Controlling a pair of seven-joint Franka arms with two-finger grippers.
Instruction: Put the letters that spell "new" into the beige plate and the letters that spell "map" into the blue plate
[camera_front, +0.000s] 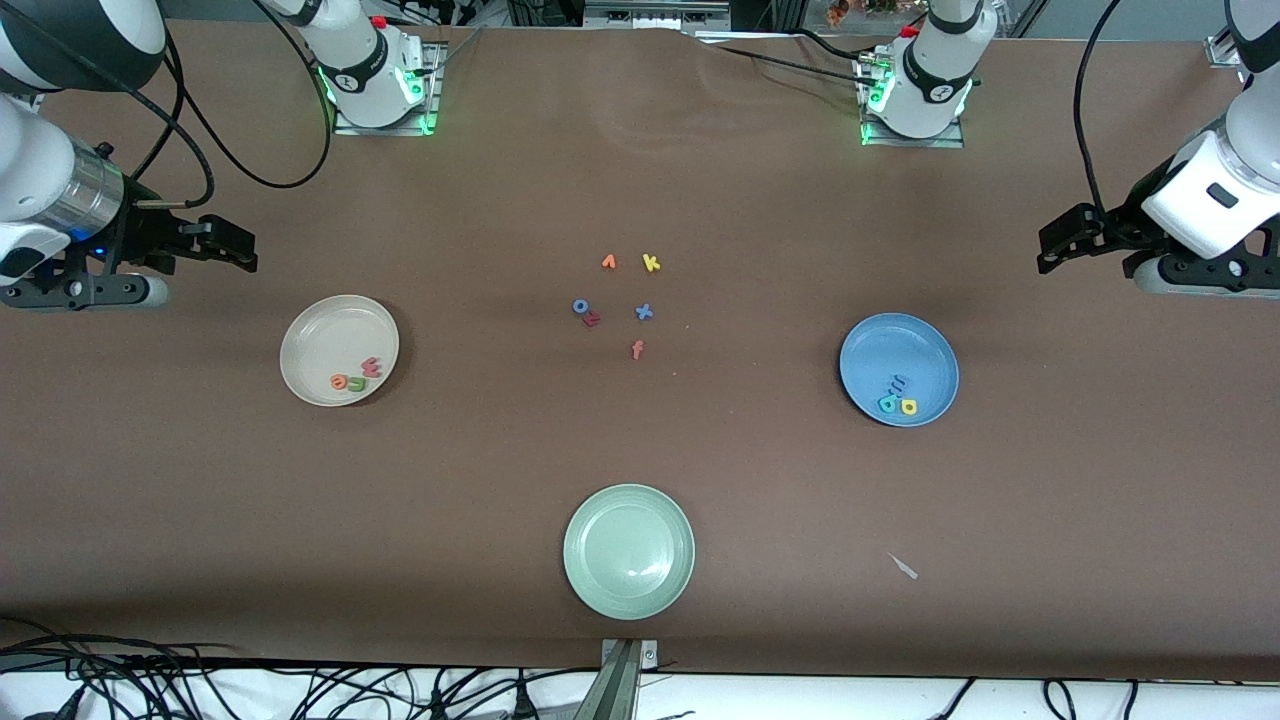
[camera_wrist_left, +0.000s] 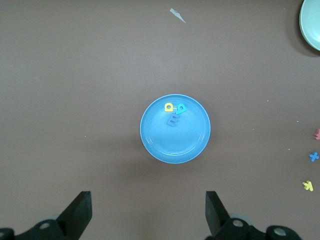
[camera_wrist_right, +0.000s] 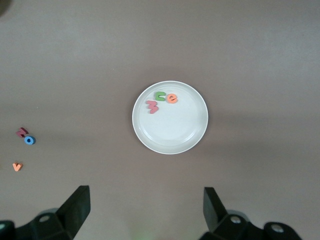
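The beige plate lies toward the right arm's end of the table. In it sit the orange e, green n and pink w. The blue plate lies toward the left arm's end and holds the blue m, teal p and yellow a. My right gripper hangs open and empty over bare table beside the beige plate. My left gripper hangs open and empty over bare table beside the blue plate.
A pale green plate sits near the front camera. Loose letters lie mid-table: an orange one, yellow k, blue o, small red letter, blue x, pinkish-red f. A white scrap lies nearby.
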